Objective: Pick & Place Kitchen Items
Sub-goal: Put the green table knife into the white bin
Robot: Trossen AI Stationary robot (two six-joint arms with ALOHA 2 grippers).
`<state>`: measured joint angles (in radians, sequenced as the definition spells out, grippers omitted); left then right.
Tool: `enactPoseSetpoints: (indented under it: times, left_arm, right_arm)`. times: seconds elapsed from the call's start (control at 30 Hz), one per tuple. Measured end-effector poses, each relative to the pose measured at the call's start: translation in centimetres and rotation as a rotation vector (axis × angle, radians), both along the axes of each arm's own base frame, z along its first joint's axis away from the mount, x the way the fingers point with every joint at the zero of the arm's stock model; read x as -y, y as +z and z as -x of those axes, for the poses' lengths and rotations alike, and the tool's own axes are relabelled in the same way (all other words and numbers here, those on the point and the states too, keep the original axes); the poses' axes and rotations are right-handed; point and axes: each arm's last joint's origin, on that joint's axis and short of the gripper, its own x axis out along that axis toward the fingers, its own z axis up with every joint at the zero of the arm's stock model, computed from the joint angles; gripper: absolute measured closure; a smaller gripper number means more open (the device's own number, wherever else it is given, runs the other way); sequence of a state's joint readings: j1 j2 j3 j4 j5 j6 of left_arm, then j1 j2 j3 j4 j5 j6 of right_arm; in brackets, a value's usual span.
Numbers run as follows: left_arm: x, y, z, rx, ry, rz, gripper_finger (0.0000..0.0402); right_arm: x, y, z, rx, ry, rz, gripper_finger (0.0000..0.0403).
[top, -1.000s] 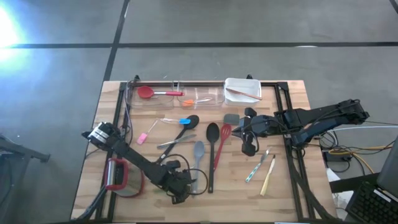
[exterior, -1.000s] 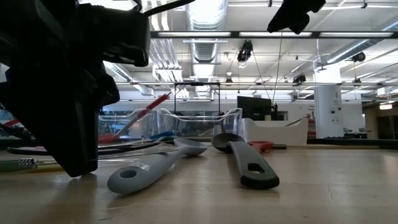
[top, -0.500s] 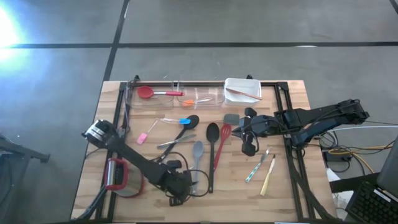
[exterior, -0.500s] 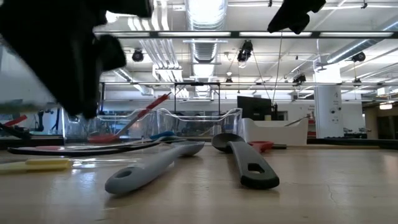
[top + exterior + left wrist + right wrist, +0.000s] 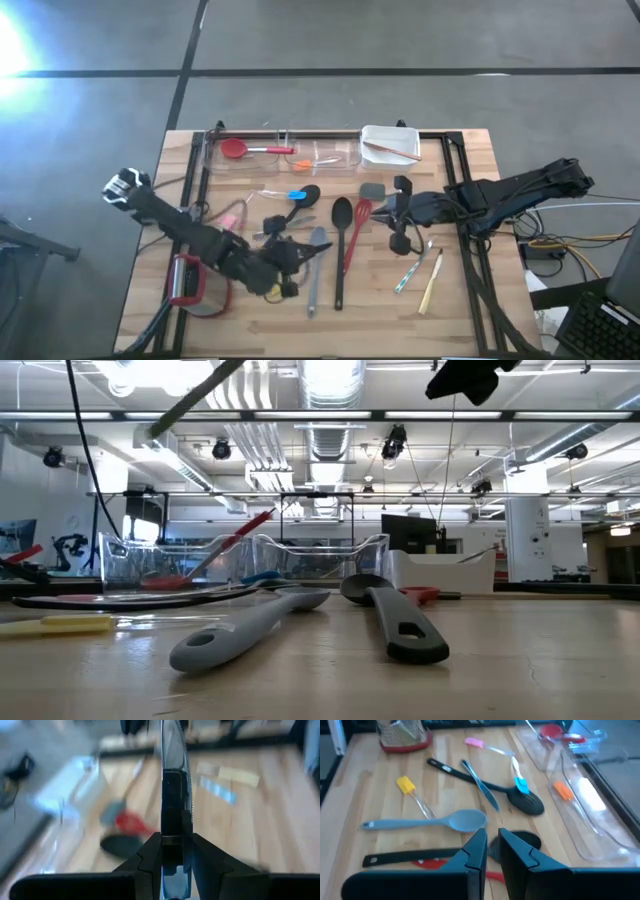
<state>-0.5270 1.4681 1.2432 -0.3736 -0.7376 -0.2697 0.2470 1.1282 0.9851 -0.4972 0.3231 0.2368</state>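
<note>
My left gripper (image 5: 172,840) is raised over the table's near middle (image 5: 288,258), shut on a thin metal knife (image 5: 172,780) with a serrated edge. In the low view that knife (image 5: 195,400) slants high above the table. On the wood lie a grey spoon (image 5: 316,262), a black spoon (image 5: 340,250), a red spatula (image 5: 355,235) and a yellow brush (image 5: 406,784). My right gripper (image 5: 492,847) hovers shut above the black spoon's bowl and the spatula head (image 5: 382,213), with nothing in it. My left gripper pinches the knife between its two fingers (image 5: 150,857), on the flat sides of its dark middle stretch (image 5: 172,827). The knife sits crosswise to the fingers, edge up. It is lifted clear of the table.
A clear tub (image 5: 285,155) and a white tub (image 5: 390,143) stand along the far edge. A red-framed round object (image 5: 190,283) sits near left. A second knife (image 5: 481,787), a blue brush (image 5: 521,785) and a pink piece (image 5: 228,222) lie mid-table, and cutlery (image 5: 432,285) lies near right.
My left gripper has risen from the tabletop beside the grey spoon's handle, gone toward the far edge and tipped from pointing steeply down to a shallower slant. It has carried the knife clear of the table. The grey spoon's handle end has shifted slightly.
</note>
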Motion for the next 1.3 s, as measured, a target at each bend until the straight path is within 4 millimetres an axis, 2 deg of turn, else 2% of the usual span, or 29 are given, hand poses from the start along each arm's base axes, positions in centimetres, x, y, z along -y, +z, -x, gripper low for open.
enactPoseSetpoints:
  times: [0.2, 0.33, 0.43, 0.57, 0.73, 1.0, 1.3]
  left_arm:
    - [-2.7, 1.2, 0.5, 0.297, -0.151, -0.041, 0.0320]
    - [-4.5, 0.6, 0.9, 0.538, -0.291, -0.068, 0.0320]
    - [-6.2, -0.1, 1.0, 0.653, -0.341, -0.068, 0.0320]
    - [-8.4, -0.8, 0.6, 0.677, -0.347, -0.027, 0.0320]
    - [-10.1, -0.8, 0.0, 0.684, -0.350, -0.010, 0.0320]
    - [-10.3, 1.0, -1.1, 0.735, -0.396, -0.031, 0.0320]
    - [-10.1, 2.1, -2.8, 0.754, -0.411, -0.066, 0.0320]
  right_arm:
    - [-0.3, -1.1, -0.6, 0.095, 0.034, 0.001, 0.0358]
    - [-0.9, -1.3, -1.2, 0.230, 0.103, -0.017, 0.0359]
    - [-1.2, -1.2, -1.5, 0.351, 0.187, -0.053, 0.0359]
    - [-1.4, -1.1, -1.7, 0.501, 0.209, -0.101, 0.0354]
    - [-1.4, -1.3, -2.0, 0.509, 0.206, -0.109, 0.0320]
    - [-0.6, -1.5, -2.6, 0.515, 0.152, -0.054, 0.0246]
    - [-0.7, -1.5, -3.8, 0.578, 0.162, 0.027, 0.0216]
